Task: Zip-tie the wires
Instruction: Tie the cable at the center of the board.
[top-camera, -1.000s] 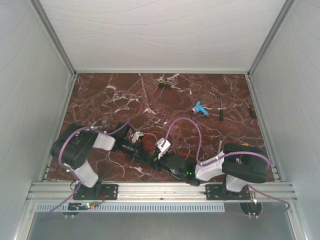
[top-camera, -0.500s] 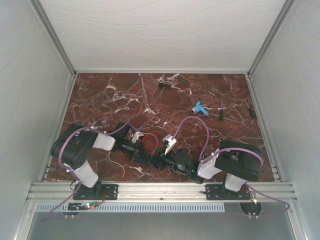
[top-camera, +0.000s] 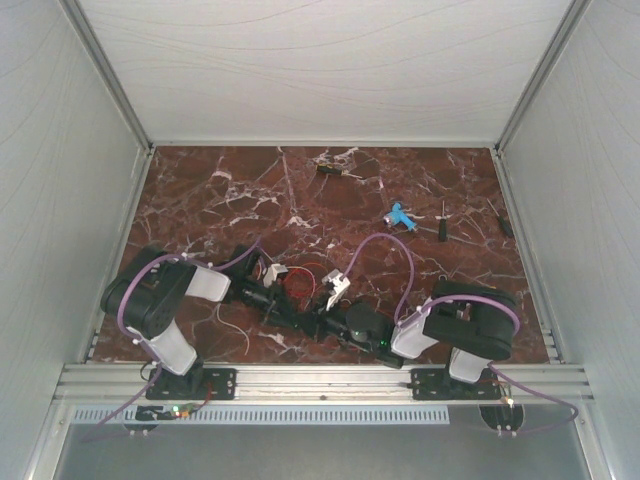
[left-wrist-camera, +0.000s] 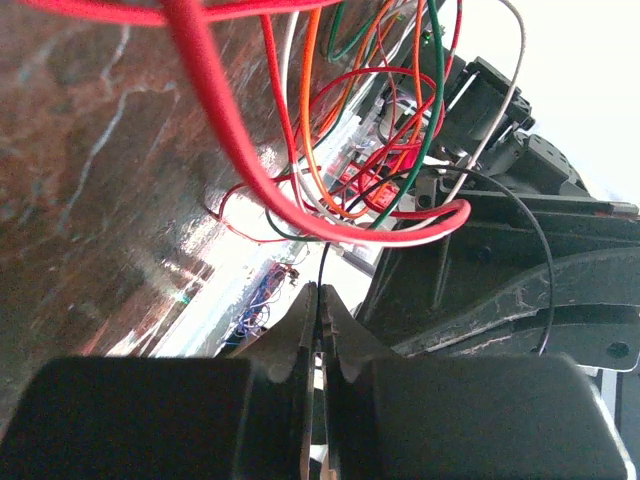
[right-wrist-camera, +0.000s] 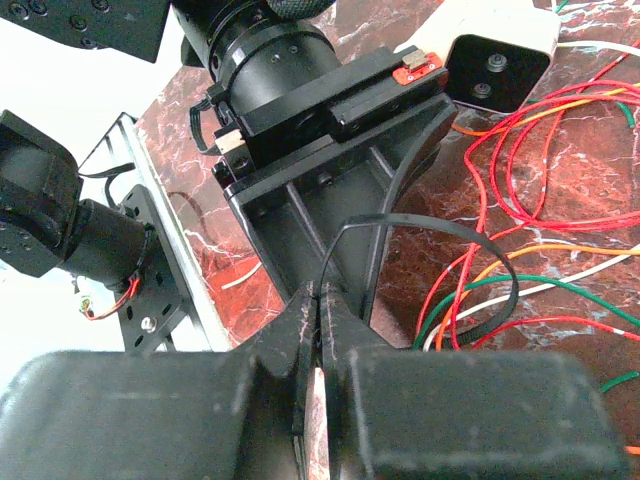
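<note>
Both arms meet low over the near middle of the marble table. The left gripper is closed, pinching a thin black end of the zip tie. The right gripper is closed too, clamping the zip tie, which curls into a loop to its right. The wires lie tangled just beyond the fingertips.
</note>
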